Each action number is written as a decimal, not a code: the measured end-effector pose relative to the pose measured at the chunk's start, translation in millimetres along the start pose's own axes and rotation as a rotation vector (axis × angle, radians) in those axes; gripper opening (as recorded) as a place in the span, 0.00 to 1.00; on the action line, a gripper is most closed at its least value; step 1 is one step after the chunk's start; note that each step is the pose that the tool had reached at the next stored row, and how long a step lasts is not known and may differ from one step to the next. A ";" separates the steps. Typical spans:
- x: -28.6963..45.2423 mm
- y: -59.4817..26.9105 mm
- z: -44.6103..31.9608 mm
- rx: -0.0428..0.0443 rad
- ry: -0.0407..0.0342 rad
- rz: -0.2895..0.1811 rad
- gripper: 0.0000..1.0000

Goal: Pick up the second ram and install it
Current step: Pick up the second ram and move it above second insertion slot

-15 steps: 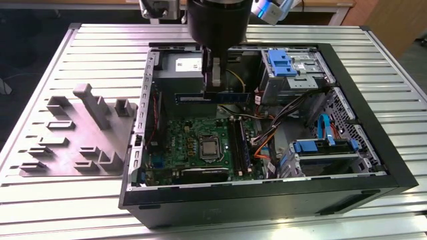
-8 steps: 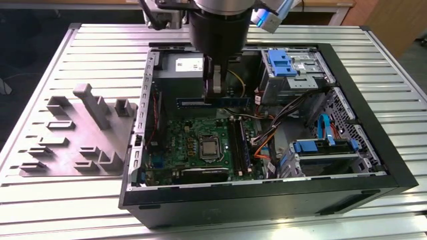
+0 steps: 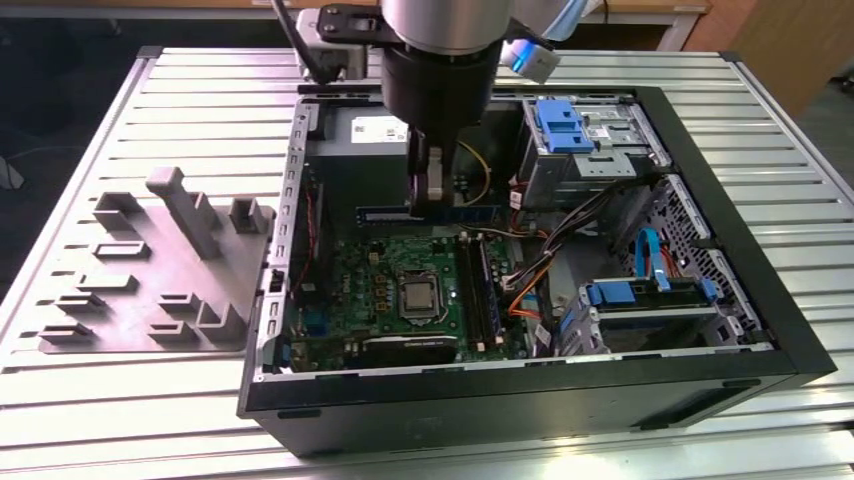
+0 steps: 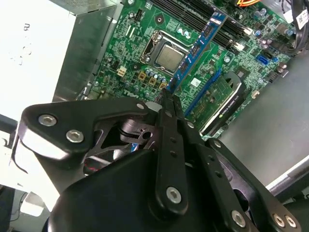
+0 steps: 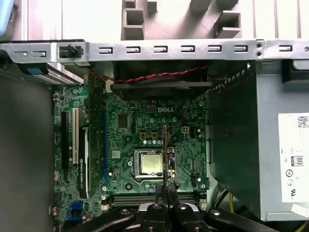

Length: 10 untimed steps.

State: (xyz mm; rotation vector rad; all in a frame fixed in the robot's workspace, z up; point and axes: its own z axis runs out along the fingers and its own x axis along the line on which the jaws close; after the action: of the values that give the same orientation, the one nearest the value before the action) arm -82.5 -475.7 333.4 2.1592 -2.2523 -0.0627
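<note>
In the exterior view, the second ram [image 3: 467, 213] is held level inside the open computer case [image 3: 787, 340], pinched by the tool [image 3: 430, 205], at twelve o'clock from the processor [image 3: 416, 296]. In the second wrist view, the tool [image 4: 167, 99] is pressed together on the middle of the second ram [image 4: 195, 48], above the motherboard [image 4: 135, 43]. In the first wrist view, the second ram [image 5: 164, 145] is seen edge-on near the processor [image 5: 150, 163], gripped by the tool [image 5: 164, 188].

A pale, ribbed metal bench [image 3: 174, 100] is lying under soft, even light, with dark floor [image 3: 54, 60] showing beyond its edge at 10 o'clock and a brown wooden panel [image 3: 801, 50] standing at 1 o'clock.
</note>
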 end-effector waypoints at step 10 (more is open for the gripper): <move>0.5 -2.0 18.2 0.0000 0.0000 0.000 0.11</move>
State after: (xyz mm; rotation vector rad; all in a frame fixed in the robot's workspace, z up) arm -81.3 -475.9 315.1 2.1592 -2.2523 -0.0627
